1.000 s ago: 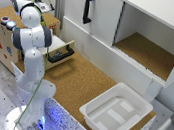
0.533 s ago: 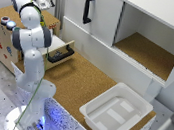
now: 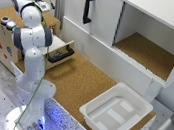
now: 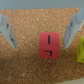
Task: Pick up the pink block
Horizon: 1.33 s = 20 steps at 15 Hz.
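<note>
While arm moves slowly, gripper (image 4: 41,31) straddles pink block (image 4: 50,45).

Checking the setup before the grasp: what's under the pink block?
The pink block lies on brown cork surface, between the open pincer fingers. Its underside is hidden.

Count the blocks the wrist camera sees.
2. A pink block lies on the cork between the open gripper fingers; a yellow-green block is cut off at the frame edge. Others may be hidden.
</note>
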{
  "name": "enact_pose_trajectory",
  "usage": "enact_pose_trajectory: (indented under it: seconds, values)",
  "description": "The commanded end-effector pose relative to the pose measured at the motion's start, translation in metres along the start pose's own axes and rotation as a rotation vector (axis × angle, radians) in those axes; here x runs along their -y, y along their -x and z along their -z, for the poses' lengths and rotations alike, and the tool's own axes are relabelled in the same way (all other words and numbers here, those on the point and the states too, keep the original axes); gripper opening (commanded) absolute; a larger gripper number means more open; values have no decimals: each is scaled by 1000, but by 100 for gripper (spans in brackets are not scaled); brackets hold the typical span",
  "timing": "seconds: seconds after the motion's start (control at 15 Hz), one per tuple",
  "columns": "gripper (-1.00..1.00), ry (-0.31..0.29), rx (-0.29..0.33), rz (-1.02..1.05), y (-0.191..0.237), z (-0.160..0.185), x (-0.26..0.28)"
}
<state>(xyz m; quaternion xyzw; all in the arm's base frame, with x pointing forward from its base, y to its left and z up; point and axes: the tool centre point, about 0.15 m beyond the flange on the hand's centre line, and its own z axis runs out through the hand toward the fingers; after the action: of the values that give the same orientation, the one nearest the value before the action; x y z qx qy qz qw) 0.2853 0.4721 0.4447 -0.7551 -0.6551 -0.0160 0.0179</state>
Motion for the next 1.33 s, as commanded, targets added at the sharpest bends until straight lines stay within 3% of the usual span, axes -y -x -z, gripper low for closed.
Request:
enact_pose_trajectory:
  seconds: [0.0, 0.6, 0.93, 1.27]
  values:
    - [-100, -7, 73, 5, -6, -14, -3]
    - [-100, -15, 71, 1, -7, -18, 0]
    - [-100, 25, 44, -66, 7, 16, -3]
    - [-100, 47, 73, -159, 49, 38, -8]
